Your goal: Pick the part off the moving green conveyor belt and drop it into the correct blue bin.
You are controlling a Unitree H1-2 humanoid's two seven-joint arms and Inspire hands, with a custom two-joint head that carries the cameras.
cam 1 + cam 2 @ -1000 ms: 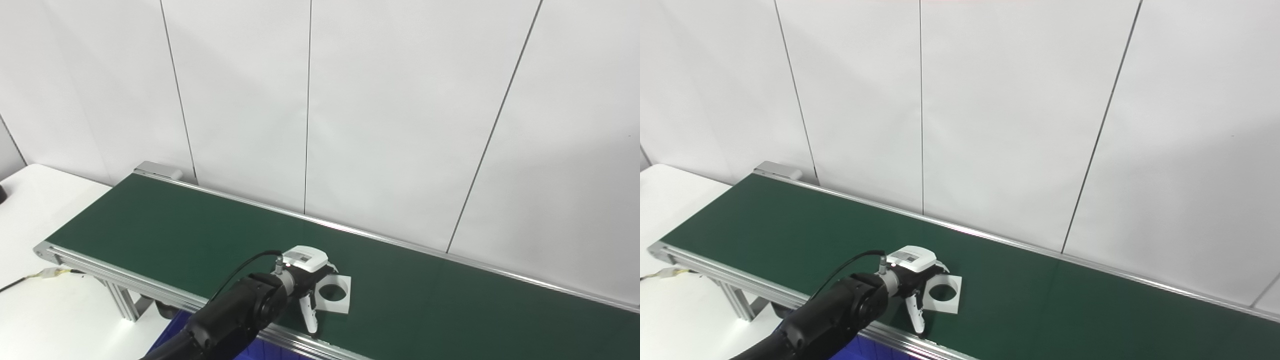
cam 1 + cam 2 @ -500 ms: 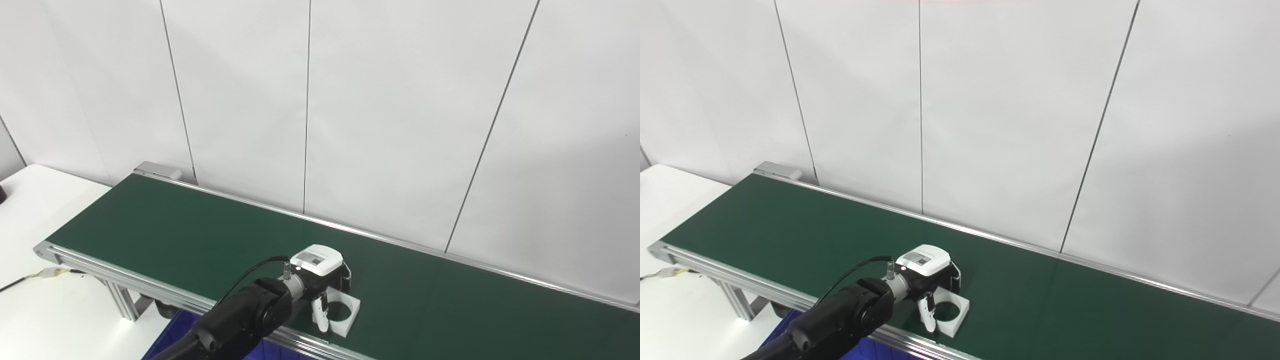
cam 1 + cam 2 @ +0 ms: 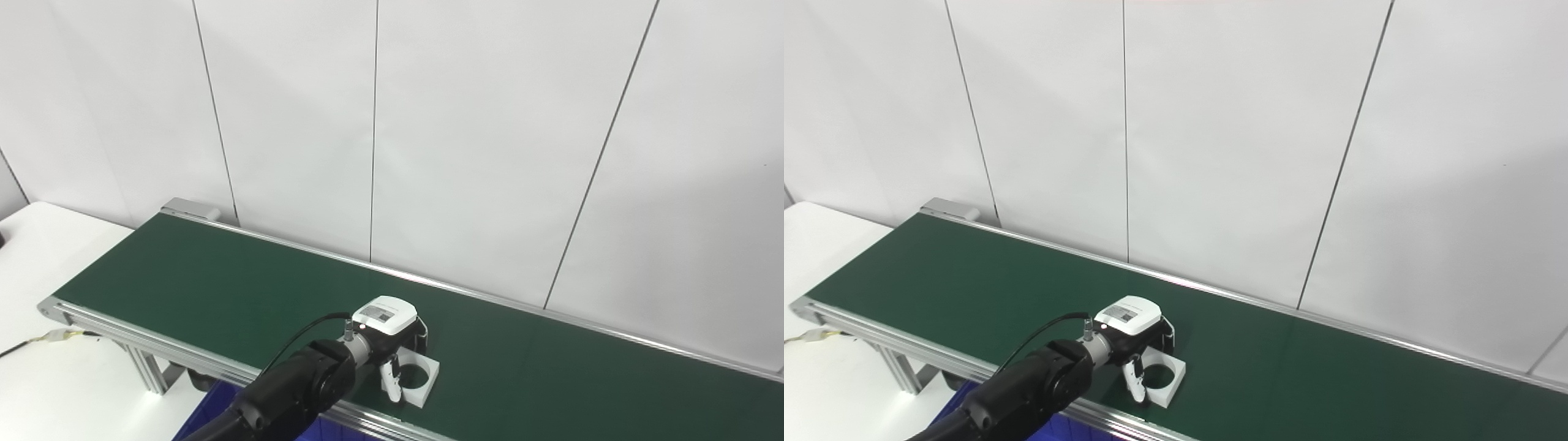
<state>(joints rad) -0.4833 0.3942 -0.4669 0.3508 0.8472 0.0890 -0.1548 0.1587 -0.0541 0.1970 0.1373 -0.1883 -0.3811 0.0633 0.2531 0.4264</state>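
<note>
One green conveyor belt [image 3: 202, 282] runs across the lower part of what we see, standing on a white desk [image 3: 55, 392]. Below its near edge a blue bin [image 3: 205, 407] peeks out. Our left hand [image 3: 392, 343] has its fingers closed around the white part [image 3: 422, 380] with a round hole near the belt's near edge; since a second ago the part has tipped up and now appears slightly lifted.

Evenly and brightly lit from above; soft shading across white wall panels [image 3: 478, 141]. Sharp focus throughout, no glare, no visible edge distortion.
</note>
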